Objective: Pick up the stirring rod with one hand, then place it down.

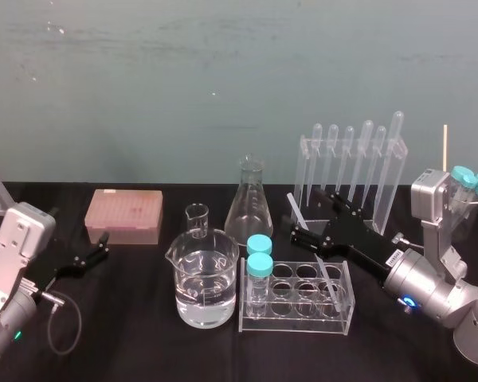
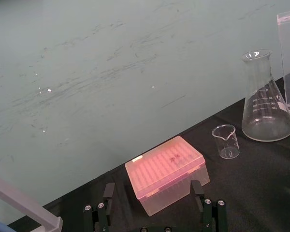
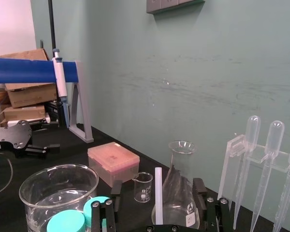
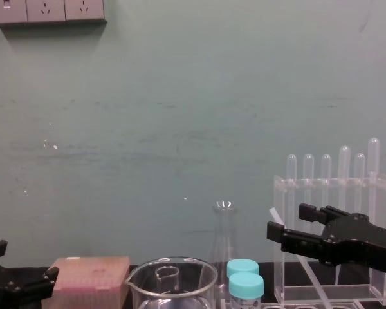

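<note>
Leaning in the clear acrylic test-tube rack (image 1: 296,325), the long, thin, translucent-white stirring rod (image 1: 296,210) stands slanted. Its lower end sits in a well at the rack's right end, and its upper end tips back and toward the robot's left. Which well it occupies cannot be told.

Handling, as a judgement: the rod is light, stiff and smooth, so it is likely slippery and liable to chip or snap under a hard pinch. The best hold is on the bare shaft above the rack top. The lift should run along the rod's own slant, so the lower end clears the well without levering.

The right arm reaches in low from the robot's right, between the test-tube rack and the clear acrylic stand of bulb-topped pipettes (image 1: 304,167). The black angular right claw (image 3: 157,188) is released. In the right wrist view its fingers (image 3: 117,186) stand either side of the shaft with a gap showing on both sides. The rod is therefore straddled, not gripped.

The left arm is parked at the left of the black table (image 1: 143,350). The left claw (image 1: 103,245) is also released, near the pink lidded tip box (image 1: 124,215).
</note>
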`<state>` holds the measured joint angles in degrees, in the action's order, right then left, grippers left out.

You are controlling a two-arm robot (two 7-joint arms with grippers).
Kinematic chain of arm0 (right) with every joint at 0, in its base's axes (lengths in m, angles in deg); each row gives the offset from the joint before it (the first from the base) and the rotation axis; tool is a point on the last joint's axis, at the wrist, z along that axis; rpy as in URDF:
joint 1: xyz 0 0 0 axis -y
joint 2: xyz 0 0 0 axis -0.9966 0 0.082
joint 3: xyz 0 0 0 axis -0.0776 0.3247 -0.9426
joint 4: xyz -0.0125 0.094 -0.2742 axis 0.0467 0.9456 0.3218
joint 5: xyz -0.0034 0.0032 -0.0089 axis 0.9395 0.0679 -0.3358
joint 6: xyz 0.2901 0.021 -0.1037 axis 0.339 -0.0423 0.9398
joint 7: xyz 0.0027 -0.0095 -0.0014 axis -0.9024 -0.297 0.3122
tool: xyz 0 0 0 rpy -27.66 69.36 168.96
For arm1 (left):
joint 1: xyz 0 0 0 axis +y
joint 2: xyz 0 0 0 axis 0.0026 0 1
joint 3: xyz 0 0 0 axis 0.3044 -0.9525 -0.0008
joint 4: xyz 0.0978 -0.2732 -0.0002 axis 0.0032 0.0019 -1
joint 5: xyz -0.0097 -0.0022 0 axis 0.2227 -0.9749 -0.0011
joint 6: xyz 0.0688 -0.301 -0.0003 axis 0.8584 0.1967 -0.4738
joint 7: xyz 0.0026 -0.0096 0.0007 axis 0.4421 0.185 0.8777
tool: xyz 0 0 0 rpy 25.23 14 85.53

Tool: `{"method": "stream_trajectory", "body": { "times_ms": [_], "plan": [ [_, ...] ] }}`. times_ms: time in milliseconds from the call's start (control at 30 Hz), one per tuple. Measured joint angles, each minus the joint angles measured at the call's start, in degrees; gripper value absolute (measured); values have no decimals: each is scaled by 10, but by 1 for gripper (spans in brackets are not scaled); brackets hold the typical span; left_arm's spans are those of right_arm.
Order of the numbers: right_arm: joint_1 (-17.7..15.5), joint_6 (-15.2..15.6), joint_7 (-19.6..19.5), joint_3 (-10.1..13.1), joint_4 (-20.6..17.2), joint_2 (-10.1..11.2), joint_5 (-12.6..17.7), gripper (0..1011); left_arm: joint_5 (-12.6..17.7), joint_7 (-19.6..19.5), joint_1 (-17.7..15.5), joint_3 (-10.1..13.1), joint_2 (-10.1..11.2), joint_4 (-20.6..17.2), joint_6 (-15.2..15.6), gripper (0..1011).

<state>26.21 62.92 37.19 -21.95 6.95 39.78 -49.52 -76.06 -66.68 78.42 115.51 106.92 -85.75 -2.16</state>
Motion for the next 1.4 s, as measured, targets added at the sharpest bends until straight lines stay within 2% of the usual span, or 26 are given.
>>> {"method": "stream_trajectory", "body": {
  "times_ms": [133,267,367,500,600,633,700,733,767,867,1067,1400],
  "plan": [
    [0,-9,-1,2,-3,-1,0,1002,0,0,0,0,0,0,0,1000],
    [-2,-38,-15,17,-17,-6,3,1003,0,0,0,0,0,0,0,1000],
    [-5,-61,-37,33,-35,-12,1,1003,0,0,0,0,0,0,0,1000],
    [-12,-69,-79,55,-57,-15,-15,1003,0,0,0,0,0,0,0,1000],
    [-23,-56,-114,72,-74,-13,-31,1003,0,0,0,0,0,0,0,1000],
    [-29,-42,-127,78,-80,-9,-39,1003,0,0,0,0,0,0,0,1000],
    [-36,-26,-139,83,-87,-3,-47,1003,0,0,0,0,0,0,0,1000],
    [-44,-9,-148,88,-93,2,-55,1003,0,0,0,0,0,0,0,1000],
    [-44,-9,-148,88,-93,2,-55,1003,0,0,0,0,0,0,0,1000],
    [-69,41,-168,97,-109,16,-69,1003,0,0,0,0,0,0,0,1000],
    [-94,112,-177,101,-127,24,-80,1003,0,0,0,0,0,0,0,1000],
    [-94,111,-178,101,-127,25,-81,1003,0,0,0,0,0,0,0,1000]
  ]
}}
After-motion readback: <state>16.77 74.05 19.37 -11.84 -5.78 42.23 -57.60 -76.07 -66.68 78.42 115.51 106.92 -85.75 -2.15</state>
